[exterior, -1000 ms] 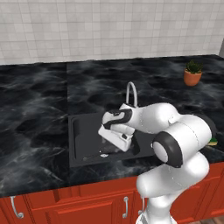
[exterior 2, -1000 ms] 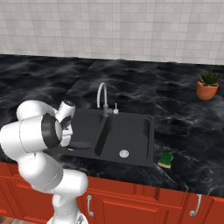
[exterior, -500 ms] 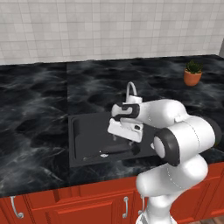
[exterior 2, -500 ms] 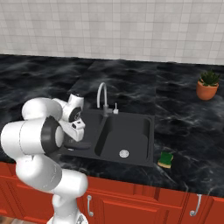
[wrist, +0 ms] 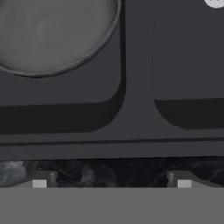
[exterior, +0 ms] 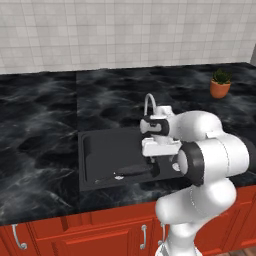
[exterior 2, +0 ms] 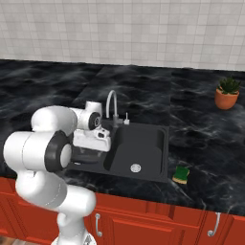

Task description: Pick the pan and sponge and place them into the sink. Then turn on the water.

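1. Gripper (wrist: 112, 181) empty, fingers spread wide apart, hanging above the near rim of the sink (wrist: 135, 105), just over the centre divider.
2. Pan (wrist: 48, 35) lying flat in the basin on the hand view's left; long black handle (exterior: 125, 173) running across that basin towards the left in the left base view.
3. Sink's other basin (exterior 2: 139, 148) bare but for its silver drain (exterior 2: 136, 168).
4. Sponge (exterior 2: 181, 174) sitting on the bench (exterior 2: 206, 158) just beyond the sink's right front corner, well apart from the gripper.
5. Judged next: swing rightward over the bare basin and past the rim to reach the sponge; its long side seems roughly parallel to the bench front edge.
6. Faucet (exterior 2: 113, 103) arched behind the sink, no stream falling.
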You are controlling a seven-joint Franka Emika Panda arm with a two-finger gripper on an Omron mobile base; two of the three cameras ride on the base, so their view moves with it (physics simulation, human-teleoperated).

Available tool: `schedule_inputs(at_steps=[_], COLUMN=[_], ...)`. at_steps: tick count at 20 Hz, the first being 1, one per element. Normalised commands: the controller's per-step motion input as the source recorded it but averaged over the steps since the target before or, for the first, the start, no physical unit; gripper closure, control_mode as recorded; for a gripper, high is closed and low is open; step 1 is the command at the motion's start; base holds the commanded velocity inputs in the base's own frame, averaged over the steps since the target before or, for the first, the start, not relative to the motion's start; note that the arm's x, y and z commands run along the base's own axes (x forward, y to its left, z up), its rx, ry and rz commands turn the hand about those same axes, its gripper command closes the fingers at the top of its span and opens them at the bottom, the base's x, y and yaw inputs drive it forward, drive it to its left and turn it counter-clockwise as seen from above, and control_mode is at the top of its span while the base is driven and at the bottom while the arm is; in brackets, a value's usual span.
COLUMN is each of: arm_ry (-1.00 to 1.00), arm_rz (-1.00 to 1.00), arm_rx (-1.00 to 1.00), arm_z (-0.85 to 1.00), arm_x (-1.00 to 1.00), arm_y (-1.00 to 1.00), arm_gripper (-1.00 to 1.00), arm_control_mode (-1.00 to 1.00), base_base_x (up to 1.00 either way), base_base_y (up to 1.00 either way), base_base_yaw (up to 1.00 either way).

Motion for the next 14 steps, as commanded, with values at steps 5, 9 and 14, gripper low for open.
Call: schedule_inputs(at_steps=[5, 9, 14], arm_ry=[-0.18, -0.12, -0.02], arm_rz=[0.47, 0.4, 0.31], arm_rx=[-0.03, 0.0, 0.0], arm_z=[0.01, 0.0, 0.01], arm_x=[-0.76, -0.36, 0.0], arm_y=[-0.95, -1.0, -1.0], arm_gripper=[-1.0, -1.0, -1.0], arm_control_mode=[-1.0, -1.0, -1.0], base_base_x=[0.0, 0.0, 0.0], base_base_y=[0.0, 0.0, 0.0], base_base_yaw=[0.0, 0.0, 0.0])
